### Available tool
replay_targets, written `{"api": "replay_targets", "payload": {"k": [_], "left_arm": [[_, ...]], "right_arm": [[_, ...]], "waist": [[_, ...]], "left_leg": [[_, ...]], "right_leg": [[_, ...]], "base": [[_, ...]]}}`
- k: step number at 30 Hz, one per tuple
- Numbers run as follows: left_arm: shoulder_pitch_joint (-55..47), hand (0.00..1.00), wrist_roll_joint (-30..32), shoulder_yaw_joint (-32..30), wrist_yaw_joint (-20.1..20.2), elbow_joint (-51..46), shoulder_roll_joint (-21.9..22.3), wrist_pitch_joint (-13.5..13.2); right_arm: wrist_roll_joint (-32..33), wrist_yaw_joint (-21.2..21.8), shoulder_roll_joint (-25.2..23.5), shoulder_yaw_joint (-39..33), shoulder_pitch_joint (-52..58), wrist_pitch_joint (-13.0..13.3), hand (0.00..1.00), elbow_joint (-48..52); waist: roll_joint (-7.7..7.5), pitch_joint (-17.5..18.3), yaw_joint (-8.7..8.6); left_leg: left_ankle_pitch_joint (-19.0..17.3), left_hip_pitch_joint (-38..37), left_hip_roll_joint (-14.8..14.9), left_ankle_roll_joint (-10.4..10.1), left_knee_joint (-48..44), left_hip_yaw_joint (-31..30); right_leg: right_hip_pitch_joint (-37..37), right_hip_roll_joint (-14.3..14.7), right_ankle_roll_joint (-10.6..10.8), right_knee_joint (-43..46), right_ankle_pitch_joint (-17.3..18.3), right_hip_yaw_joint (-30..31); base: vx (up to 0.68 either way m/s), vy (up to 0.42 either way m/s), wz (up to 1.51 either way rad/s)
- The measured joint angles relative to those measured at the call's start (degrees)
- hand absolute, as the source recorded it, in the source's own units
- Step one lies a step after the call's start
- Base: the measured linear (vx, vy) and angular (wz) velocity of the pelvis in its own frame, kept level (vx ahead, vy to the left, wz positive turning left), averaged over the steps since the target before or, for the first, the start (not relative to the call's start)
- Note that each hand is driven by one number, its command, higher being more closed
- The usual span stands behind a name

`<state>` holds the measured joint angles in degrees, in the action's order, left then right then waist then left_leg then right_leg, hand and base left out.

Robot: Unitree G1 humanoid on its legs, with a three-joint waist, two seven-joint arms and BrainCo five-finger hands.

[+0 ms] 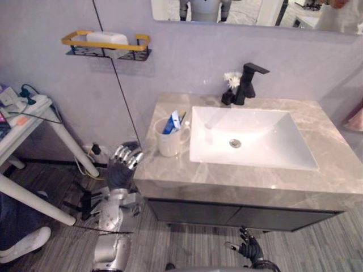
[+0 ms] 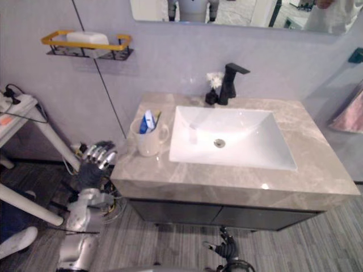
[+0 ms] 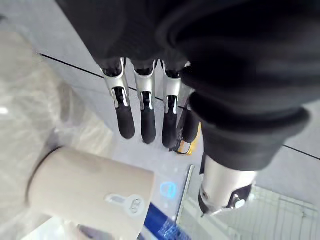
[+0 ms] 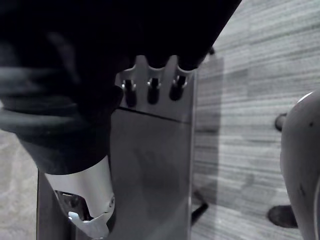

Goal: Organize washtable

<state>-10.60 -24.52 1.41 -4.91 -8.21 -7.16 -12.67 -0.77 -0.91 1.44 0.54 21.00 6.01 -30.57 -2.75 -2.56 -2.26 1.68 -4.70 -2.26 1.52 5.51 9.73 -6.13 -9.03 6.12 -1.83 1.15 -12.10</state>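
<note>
High on the wall, well above the fingertips, a black wire shelf (image 1: 105, 46) with a yellow rail carries a white rounded bar (image 1: 106, 38). The left hand (image 1: 122, 170) is raised at the countertop's left edge, its fingers (image 3: 142, 120) straight, side by side and empty. Just past their dark tips stands a cream cylindrical mug (image 1: 168, 144) with a blue tube (image 1: 172, 122) upright inside, on the veined grey stone countertop (image 1: 238, 178). Beyond the mug lie a glossy white rectangular basin (image 1: 255, 122) and an angular matte black faucet (image 1: 248, 82). The right hand (image 1: 248, 246) hangs low before the dark cabinet (image 4: 150, 170), fingers loose and empty
</note>
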Motion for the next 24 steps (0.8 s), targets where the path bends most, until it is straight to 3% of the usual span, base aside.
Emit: {"api": "replay_targets", "payload": {"k": [7, 24], "left_arm": [[-0.02, 1.0, 0.03, 3.59, 1.06, 2.97, 0.31, 0.4], [5.64, 1.0, 1.07, 2.61, -0.35, 6.8, -1.55, 1.17]], "right_arm": [[-0.35, -0.06, -0.01, 0.31, -0.58, 0.01, 0.0, -0.09], [-1.73, 0.09, 0.21, -0.71, -0.57, 0.31, 0.0, -0.07]], "waist": [[-0.18, -0.26, 0.06], [-0.26, -2.42, -0.21]], "left_leg": [[0.0, -0.1, 0.16, -0.08, 0.27, -0.06], [-0.08, -0.18, 0.89, -0.19, -0.07, 1.98]], "right_leg": [[-0.34, 0.17, 0.0, -0.34, 0.0, -0.19], [0.29, 0.82, -0.31, -0.77, -0.25, 1.5]], "base": [[0.0, -0.002, 0.01], [0.0, -0.004, -0.05]]}}
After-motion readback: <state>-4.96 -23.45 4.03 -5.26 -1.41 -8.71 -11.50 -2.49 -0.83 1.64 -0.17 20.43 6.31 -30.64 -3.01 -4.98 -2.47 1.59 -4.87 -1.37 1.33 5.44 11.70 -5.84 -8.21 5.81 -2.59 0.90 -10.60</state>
